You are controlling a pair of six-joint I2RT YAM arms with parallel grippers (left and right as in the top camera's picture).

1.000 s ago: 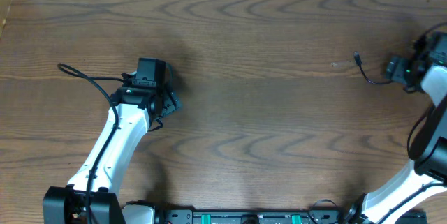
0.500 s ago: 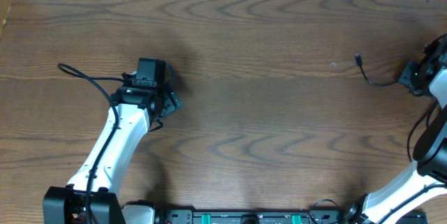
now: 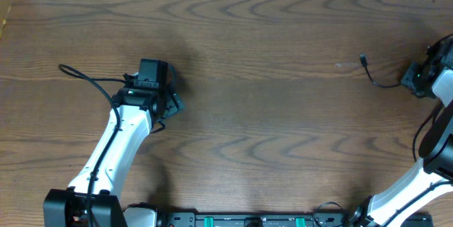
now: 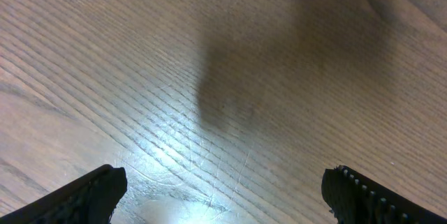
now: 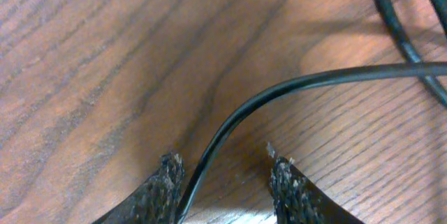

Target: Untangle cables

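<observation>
A thin black cable (image 3: 375, 80) lies at the table's far right, with its small plug end (image 3: 362, 60) pointing away from the arm. The cable leads into my right gripper (image 3: 417, 78). In the right wrist view this black cable (image 5: 279, 91) curves down between the two fingers of my right gripper (image 5: 225, 165). It lies against the left fingertip (image 5: 167, 175), and a gap separates it from the right one. My left gripper (image 4: 223, 190) stands wide open over bare wood at the left (image 3: 154, 78), holding nothing. No white cable is clearly visible.
Two more black strands (image 5: 394, 21) cross the upper right corner of the right wrist view. A black cord (image 3: 85, 78) loops out to the left of the left arm. The table's right edge is close to the right arm.
My right gripper has shifted a little toward the near side, and its jaws have narrowed around the black cable. The left arm has not moved.
</observation>
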